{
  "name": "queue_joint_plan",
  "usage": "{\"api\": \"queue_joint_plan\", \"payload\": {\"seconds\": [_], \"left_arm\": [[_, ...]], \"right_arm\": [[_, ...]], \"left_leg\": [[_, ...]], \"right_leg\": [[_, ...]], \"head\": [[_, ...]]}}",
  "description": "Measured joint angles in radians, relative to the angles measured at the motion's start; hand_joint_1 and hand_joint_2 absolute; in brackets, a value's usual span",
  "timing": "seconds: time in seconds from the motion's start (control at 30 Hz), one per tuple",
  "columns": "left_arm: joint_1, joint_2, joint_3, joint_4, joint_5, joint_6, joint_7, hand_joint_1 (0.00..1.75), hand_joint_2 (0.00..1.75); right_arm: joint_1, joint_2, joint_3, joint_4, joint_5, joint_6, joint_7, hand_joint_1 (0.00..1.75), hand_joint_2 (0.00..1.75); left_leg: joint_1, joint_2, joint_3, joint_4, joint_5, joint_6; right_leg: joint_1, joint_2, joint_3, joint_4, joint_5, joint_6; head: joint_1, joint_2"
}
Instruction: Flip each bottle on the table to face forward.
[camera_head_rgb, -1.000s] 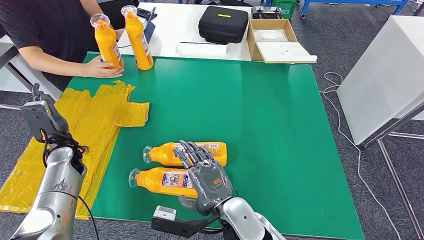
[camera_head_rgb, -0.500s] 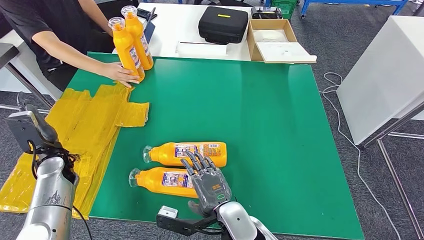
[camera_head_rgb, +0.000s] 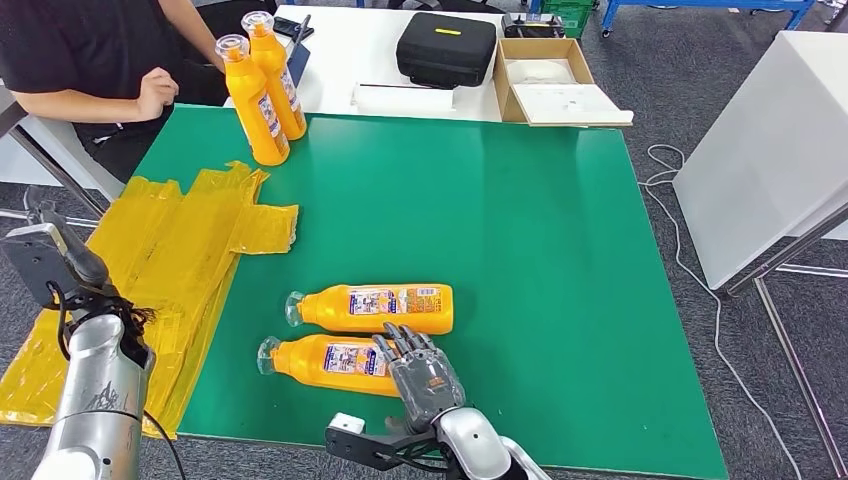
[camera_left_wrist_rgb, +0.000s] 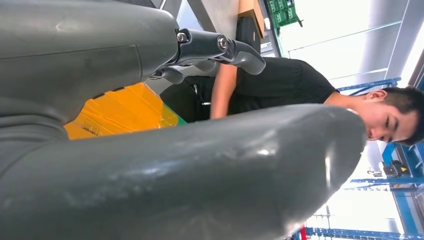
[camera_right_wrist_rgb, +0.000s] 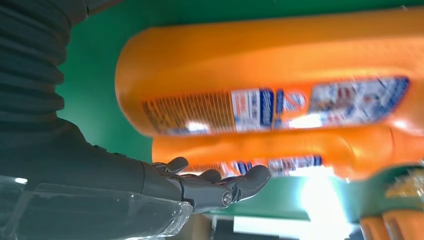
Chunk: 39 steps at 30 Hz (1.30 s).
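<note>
Two orange bottles lie on their sides near the front of the green table (camera_head_rgb: 520, 230), caps to the left: the farther bottle (camera_head_rgb: 372, 308) and the nearer bottle (camera_head_rgb: 325, 362). My right hand (camera_head_rgb: 424, 378) hovers at the base end of the nearer bottle with its fingers spread and holding nothing. The right wrist view has the right hand (camera_right_wrist_rgb: 200, 187) stretched flat beside the nearer bottle (camera_right_wrist_rgb: 265, 75), with the farther bottle (camera_right_wrist_rgb: 260, 150) behind. Two more orange bottles (camera_head_rgb: 254, 100) (camera_head_rgb: 277, 75) stand upright at the far left corner. My left hand (camera_head_rgb: 52, 262) is raised off the table's left side; the left hand (camera_left_wrist_rgb: 150, 160) is empty.
A crumpled yellow plastic bag (camera_head_rgb: 180, 250) lies on the table's left side. A person (camera_head_rgb: 80, 60) sits at the far left corner, hand drawn back. Behind the table, a black case (camera_head_rgb: 447, 45) and an open cardboard box (camera_head_rgb: 550, 75). A white table (camera_head_rgb: 790, 130) stands at the right.
The person set one upright bottle beside the other and pulled the hand away. My right hand came down toward the table top. My left arm shifted left.
</note>
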Motion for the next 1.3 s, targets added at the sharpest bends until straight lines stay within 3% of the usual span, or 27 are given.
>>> {"api": "queue_joint_plan", "payload": {"seconds": [0.4,0.47,0.53,0.57,0.6,0.7,1.23,1.3], "left_arm": [[0.005,-0.004,0.002,-0.006,0.012,0.012,-0.001,0.0,0.0],[0.005,-0.006,0.003,-0.009,0.014,0.017,0.0,0.0,0.0],[0.005,-0.007,0.003,-0.01,0.016,0.019,0.002,0.0,0.0],[0.005,-0.007,0.004,-0.01,0.017,0.02,0.002,0.0,0.0],[0.006,-0.007,0.005,-0.012,0.019,0.02,0.002,0.0,0.0],[0.009,-0.007,0.011,-0.02,0.025,0.018,0.002,0.0,0.0],[0.016,-0.026,0.022,-0.044,0.018,0.015,0.009,0.0,0.0],[0.015,-0.028,0.024,-0.045,0.015,0.014,0.01,0.0,0.0]], "right_arm": [[0.001,0.02,-0.03,0.06,-0.004,-0.002,-0.003,0.0,1.75],[0.002,0.025,-0.038,0.07,-0.004,-0.002,-0.004,0.08,1.75],[0.002,0.031,-0.045,0.082,-0.003,0.0,-0.007,0.34,1.75],[0.002,0.034,-0.048,0.088,-0.002,0.002,-0.009,0.39,1.75],[0.002,0.036,-0.051,0.094,0.0,0.004,-0.01,0.36,1.75],[0.002,0.046,-0.061,0.116,0.014,0.014,-0.012,0.01,1.75],[0.02,0.08,-0.115,0.157,0.094,0.056,0.007,0.0,1.75],[0.022,0.081,-0.118,0.157,0.103,0.062,0.007,0.78,1.75]], "left_leg": [[0.0,0.0,0.0,0.0,0.0,0.0],[0.0,0.0,0.0,0.0,0.0,0.0],[0.0,0.0,0.0,0.0,0.0,0.0],[0.0,0.0,0.0,0.0,0.0,0.0],[0.0,0.0,0.0,0.0,0.0,0.0],[0.0,0.0,0.0,0.0,0.0,0.0],[0.0,0.0,0.004,0.0,0.0,0.0],[0.0,0.0,0.004,0.0,0.0,0.0]], "right_leg": [[0.0,0.0,0.0,0.0,0.0,0.0],[0.0,0.0,0.0,0.0,0.0,0.0],[0.0,0.0,0.0,0.0,0.0,0.0],[0.0,0.0,0.0,0.0,0.0,0.0],[0.0,0.0,0.0,0.0,0.0,0.0],[0.0,0.0,0.0,0.0,0.0,0.0],[0.0,0.0,0.001,0.0,0.0,0.0],[0.0,0.0,0.001,0.0,0.0,0.0]], "head": [[0.0,0.0],[0.0,0.0],[0.0,0.0],[0.0,0.0],[0.0,0.0],[0.0,0.0],[0.0,0.0],[0.0,0.0]]}}
